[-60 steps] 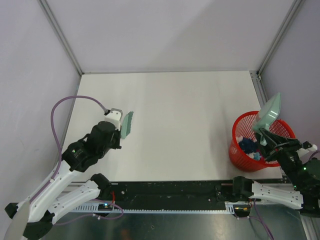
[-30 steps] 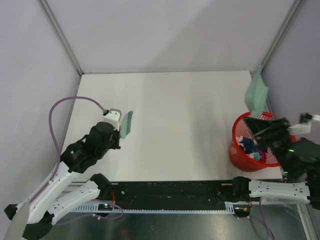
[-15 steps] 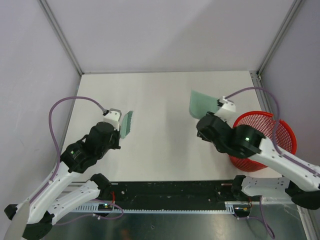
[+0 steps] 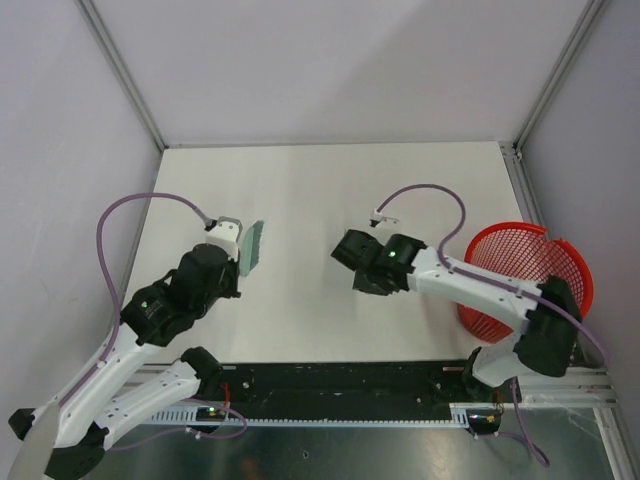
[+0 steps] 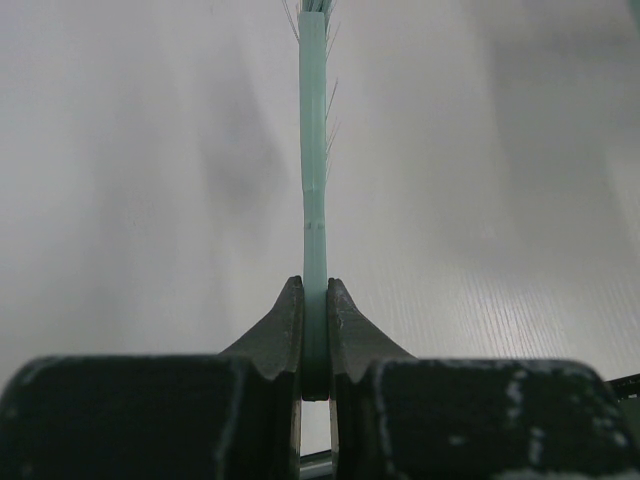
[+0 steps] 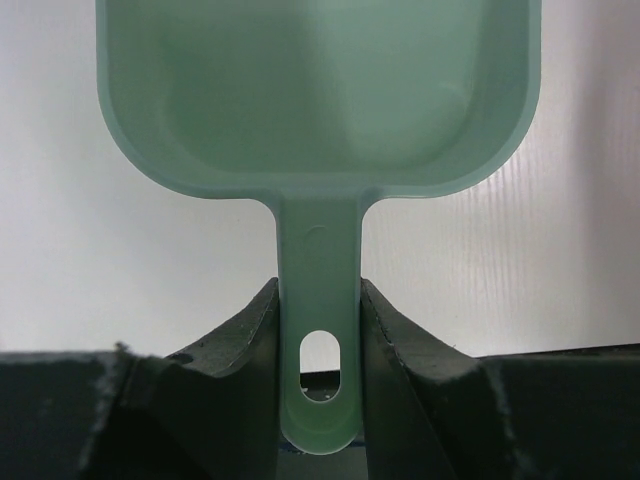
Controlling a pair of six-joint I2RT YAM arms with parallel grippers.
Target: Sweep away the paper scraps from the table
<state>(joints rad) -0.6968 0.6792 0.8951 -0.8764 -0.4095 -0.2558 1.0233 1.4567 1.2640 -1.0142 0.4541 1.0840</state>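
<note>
The left pincer point(image 5: 314, 300) is clamping the thin handle of the brush point(image 5: 314, 120), with the jaws closed flat against both sides. It is holding the bristle end out over the left part of the desk point(image 4: 320, 190). The right pincer point(image 6: 320, 300) is gripping the dustpan point(image 6: 320, 100) by its handle just above the hanging hole, jaws tight on it. It is carrying the pan above the middle of the desk, well apart from the brush.

The dustpan's tray is showing empty in the right wrist view. No paper scraps are showing on the desk in any view, and the wrist views are showing only bare white surface. The red mesh basket point(image 4: 575, 270) is standing at the right edge, but its contents cannot be made out.

Judgement: the sweeping is looking essentially complete. What is remaining is a check for stray scraps and putting down both tools.
</note>
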